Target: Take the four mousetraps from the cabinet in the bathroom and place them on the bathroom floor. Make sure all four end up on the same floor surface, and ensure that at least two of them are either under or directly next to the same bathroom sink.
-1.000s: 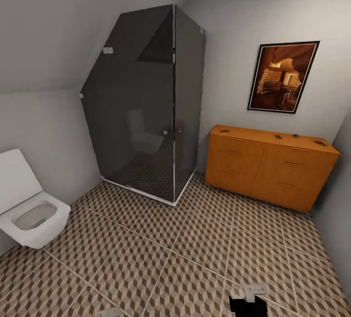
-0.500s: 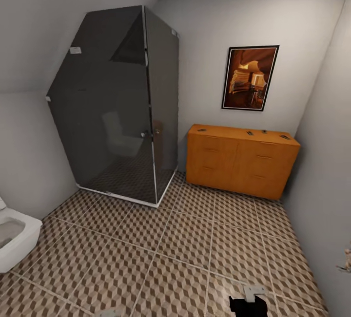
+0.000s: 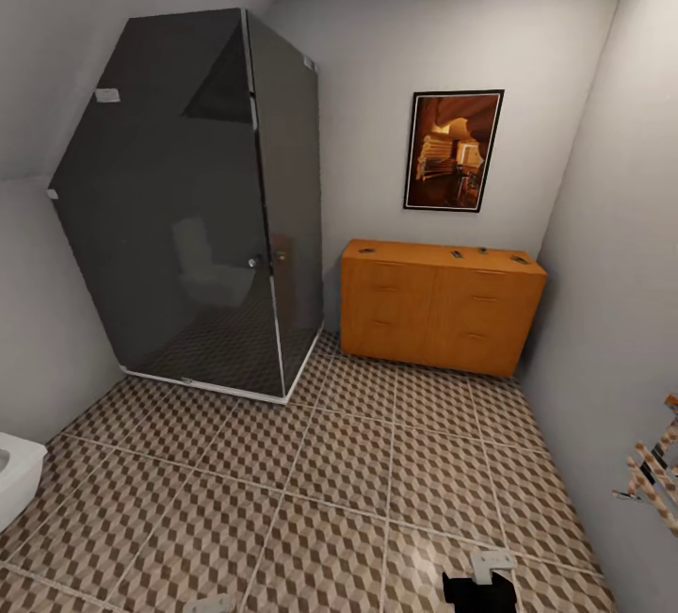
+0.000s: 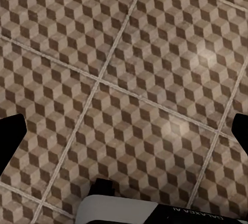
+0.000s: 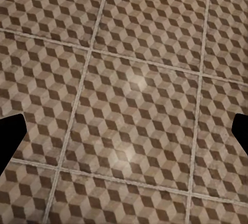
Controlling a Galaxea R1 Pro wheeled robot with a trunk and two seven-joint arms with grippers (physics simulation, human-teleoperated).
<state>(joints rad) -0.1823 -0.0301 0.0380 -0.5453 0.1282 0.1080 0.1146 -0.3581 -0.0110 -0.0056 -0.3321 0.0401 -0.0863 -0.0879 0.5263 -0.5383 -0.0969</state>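
Cube-patterned bathroom floor (image 3: 311,462) stretches to the far cabinet (image 3: 438,307), where small dark mousetraps (image 3: 460,253) lie on top. Neither gripper is clenched. The robot should approach squarely, stopping within reach.

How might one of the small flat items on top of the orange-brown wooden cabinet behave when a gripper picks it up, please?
The small flat items lie low on the orange-brown wooden cabinet, so they probably will not roll or tip. Being so thin, they are likely light but awkward to pinch. They show too small here to judge stiffness.
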